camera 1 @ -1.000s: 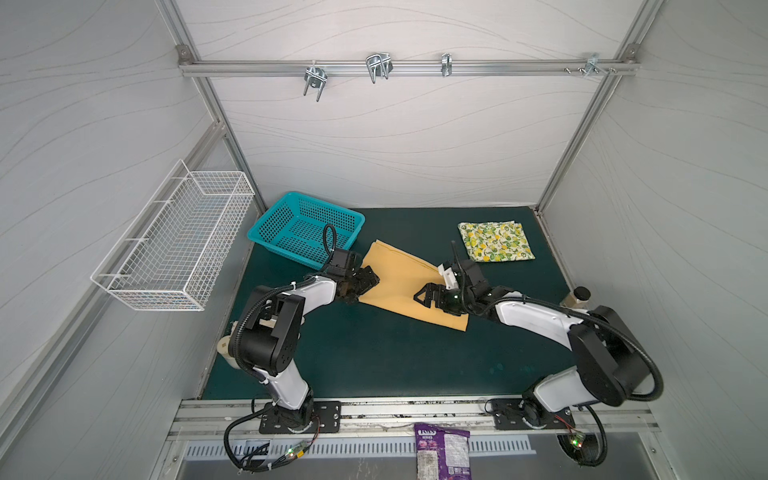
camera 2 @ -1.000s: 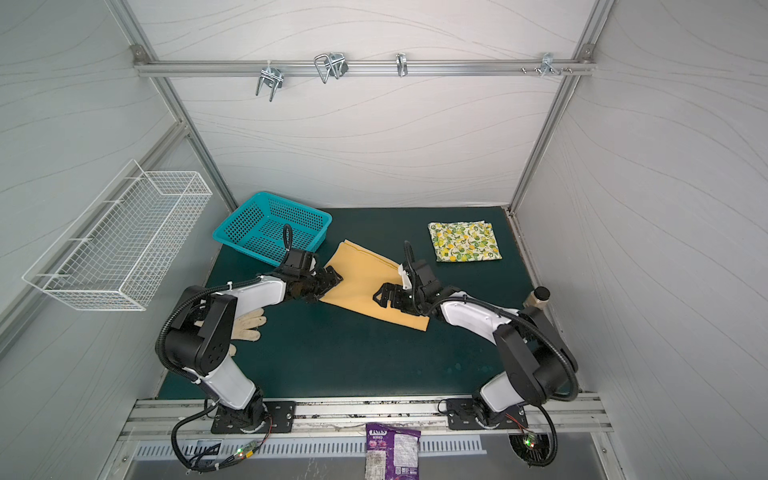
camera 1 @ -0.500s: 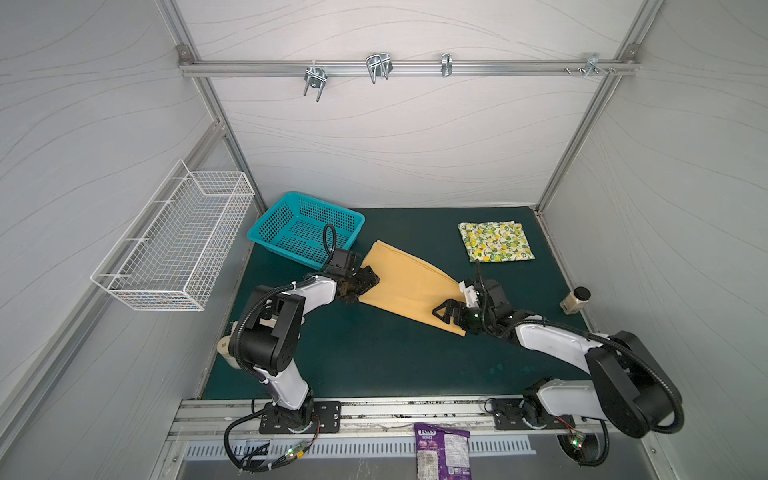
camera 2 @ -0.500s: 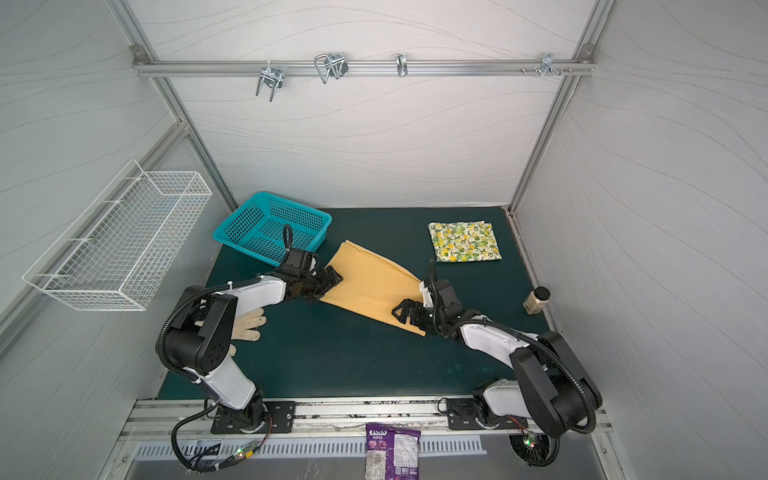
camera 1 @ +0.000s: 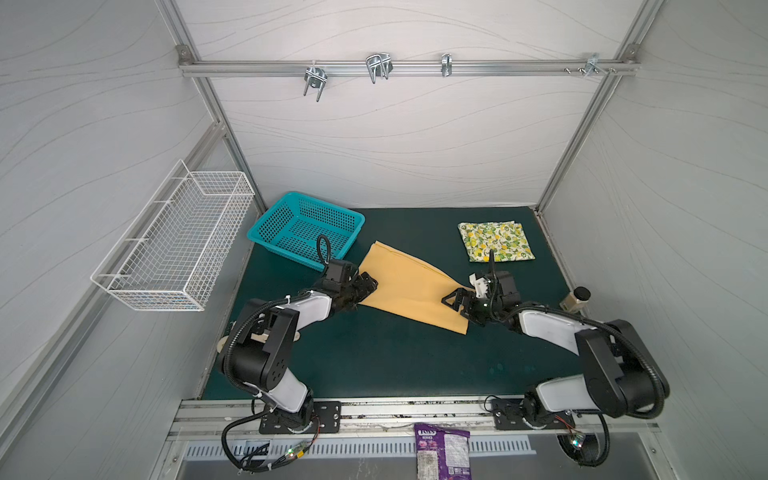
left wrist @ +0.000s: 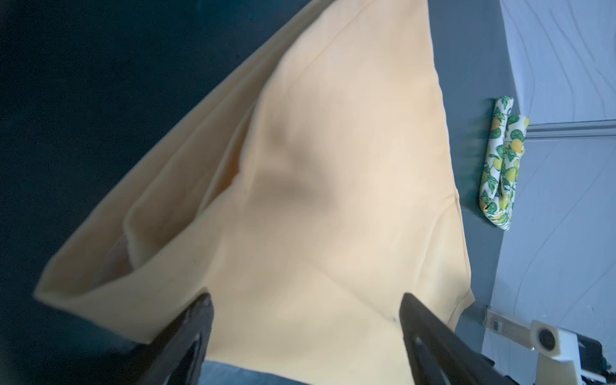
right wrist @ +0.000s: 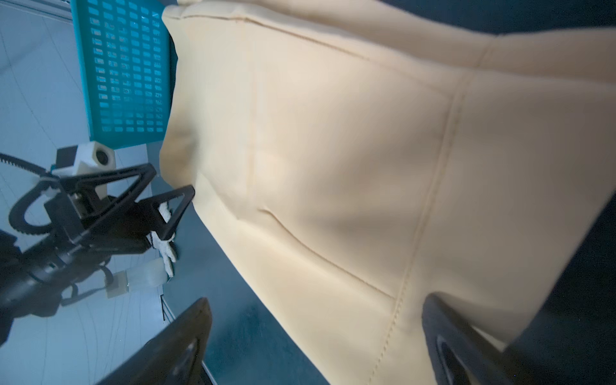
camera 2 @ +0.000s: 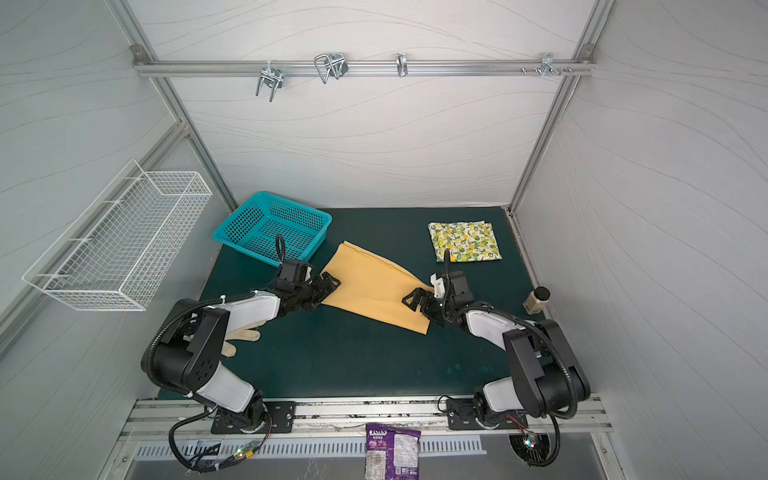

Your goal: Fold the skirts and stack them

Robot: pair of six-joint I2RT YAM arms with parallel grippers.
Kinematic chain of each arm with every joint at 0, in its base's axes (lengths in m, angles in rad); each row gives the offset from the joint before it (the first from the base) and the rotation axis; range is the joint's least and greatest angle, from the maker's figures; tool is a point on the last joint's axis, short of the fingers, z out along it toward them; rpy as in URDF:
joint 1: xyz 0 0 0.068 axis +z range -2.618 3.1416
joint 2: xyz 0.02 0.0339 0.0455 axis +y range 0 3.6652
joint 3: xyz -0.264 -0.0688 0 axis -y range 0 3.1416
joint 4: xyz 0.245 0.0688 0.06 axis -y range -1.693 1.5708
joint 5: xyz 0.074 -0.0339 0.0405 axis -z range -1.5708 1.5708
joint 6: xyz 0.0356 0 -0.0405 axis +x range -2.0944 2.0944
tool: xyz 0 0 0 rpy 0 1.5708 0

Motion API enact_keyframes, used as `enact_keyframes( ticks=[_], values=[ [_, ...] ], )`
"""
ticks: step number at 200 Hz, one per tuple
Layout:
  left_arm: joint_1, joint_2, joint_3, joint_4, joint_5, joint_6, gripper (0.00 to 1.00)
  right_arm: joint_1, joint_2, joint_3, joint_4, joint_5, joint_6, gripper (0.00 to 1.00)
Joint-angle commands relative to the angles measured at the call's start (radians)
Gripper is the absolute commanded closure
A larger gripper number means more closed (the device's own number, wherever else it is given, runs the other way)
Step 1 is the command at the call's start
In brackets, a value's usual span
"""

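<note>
Folding looks half done: the lemon skirt [camera 1: 496,241] lies as a neat folded square at the bench's [camera 1: 374,357] far right, alone. The mustard skirt [camera 1: 409,291] lies mid-bench, a long tapering panel of smooth matte cloth with layered edges and a stitched seam showing. The left pincer [camera 1: 365,289] and right pincer [camera 1: 455,301] flank its ends, both spread wide, gripping nothing. Another fold and the stacking likely remain.
</note>
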Motion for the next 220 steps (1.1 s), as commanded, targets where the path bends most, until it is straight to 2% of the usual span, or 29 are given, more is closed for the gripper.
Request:
enact_keyframes(
  ticks=[1, 45, 69, 91, 108, 135, 147, 160, 180, 220],
  values=[
    [-0.029, 0.006, -0.104, -0.039, -0.014, -0.075, 0.11, -0.035, 0.097, -0.004, -0.097, 0.041, -0.038, 0.01],
    [-0.086, -0.034, -0.211, 0.036, -0.041, -0.130, 0.12, -0.052, 0.151, 0.087, -0.130, 0.051, -0.056, 0.01],
    [-0.117, -0.115, -0.294, 0.053, -0.070, -0.177, 0.12, -0.069, 0.188, 0.182, -0.204, 0.060, -0.093, 0.01],
    [-0.132, -0.268, -0.392, 0.037, -0.097, -0.219, 0.12, -0.085, 0.205, 0.254, -0.269, 0.075, -0.130, 0.01],
    [-0.135, -0.428, -0.427, -0.073, -0.125, -0.219, 0.12, -0.096, 0.202, 0.281, -0.297, 0.075, -0.146, 0.01],
    [-0.134, -0.704, -0.403, -0.301, -0.197, -0.175, 0.10, -0.096, 0.167, 0.281, -0.306, 0.070, -0.152, 0.01],
    [-0.134, -0.806, -0.381, -0.350, -0.224, -0.147, 0.02, -0.094, 0.128, 0.261, -0.294, 0.066, -0.138, 0.01],
    [-0.132, -0.873, -0.339, -0.386, -0.248, -0.111, 0.02, -0.094, 0.089, 0.252, -0.300, 0.062, -0.135, 0.01],
    [-0.132, -0.844, -0.237, -0.434, -0.277, -0.032, 0.02, -0.090, 0.031, 0.245, -0.317, 0.061, -0.130, 0.01],
    [-0.129, -0.565, -0.073, -0.345, -0.192, 0.049, 0.02, -0.059, -0.074, 0.242, -0.368, 0.084, -0.132, 0.01]
  ],
)
